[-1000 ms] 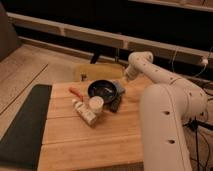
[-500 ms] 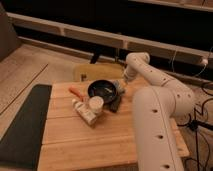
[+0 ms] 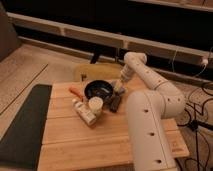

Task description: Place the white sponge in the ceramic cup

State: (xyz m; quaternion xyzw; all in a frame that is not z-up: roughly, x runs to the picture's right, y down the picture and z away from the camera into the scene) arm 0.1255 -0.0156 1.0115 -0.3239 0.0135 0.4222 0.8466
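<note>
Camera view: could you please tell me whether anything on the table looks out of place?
Only the white tube lies on its side, askew beside the ceramic cup; the gripper hangs beside the dark bowl.

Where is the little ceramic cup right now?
In the camera view the ceramic cup sits mid-table, just in front of the black bowl, beside the white tube. The gripper hangs by the bowl's picture-right rim.
</note>
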